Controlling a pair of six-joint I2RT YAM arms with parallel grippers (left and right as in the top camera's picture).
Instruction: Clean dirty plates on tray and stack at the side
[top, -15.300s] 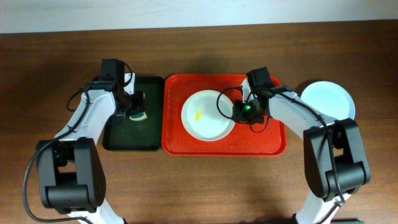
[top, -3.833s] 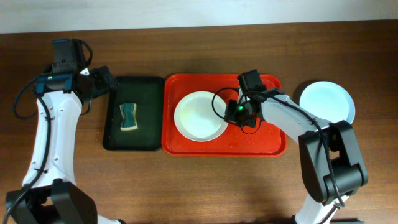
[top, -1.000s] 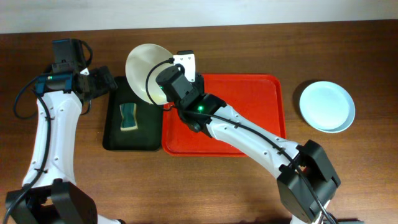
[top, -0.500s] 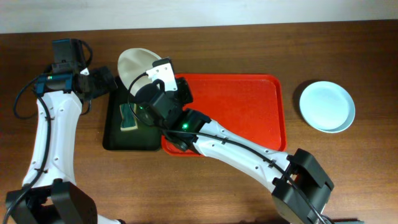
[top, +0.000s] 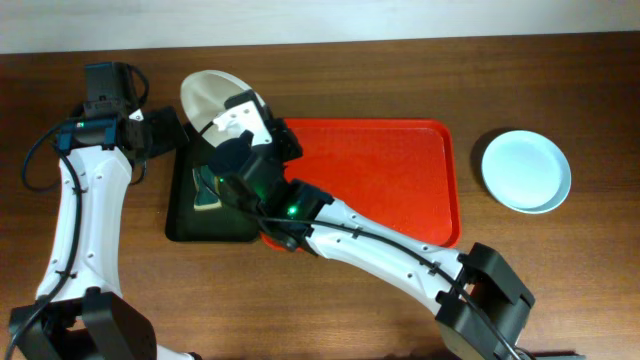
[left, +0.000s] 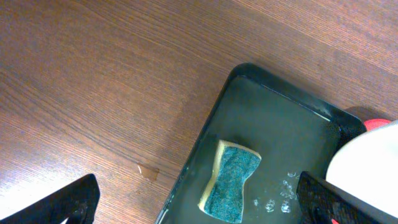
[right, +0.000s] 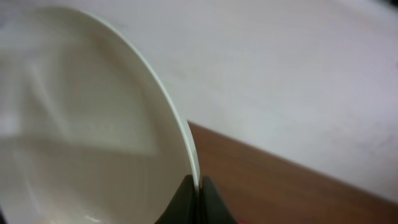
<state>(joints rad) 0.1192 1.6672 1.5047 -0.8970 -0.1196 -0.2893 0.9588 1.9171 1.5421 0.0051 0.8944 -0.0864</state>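
White plate (top: 205, 95) looks stiff, glossy, likely wet-slick and breakable, so the rim's the handle. Left claw (top: 170, 130) hangs spread wide at ten o'clock beside black tray (top: 180, 225), sponge (top: 205, 188) inside. Right claw (right: 198, 198) pinches that rim, plate tilted at eleven. Red tray (top: 400, 180) bare; mint plate (top: 526, 170) at three, open table (top: 560, 280) around.

free: red tray (top: 400, 180) bed, centre to 3 o'clock; worktop (top: 400, 70) strip at 12 | blocked: right arm (top: 370, 240) slants over tray's 8 o'clock corner; tilted white plate (top: 205, 95) overhangs black tray (top: 180, 225), sponge (left: 230, 180) inside | 3 o'clock: mint plate (top: 526, 170)
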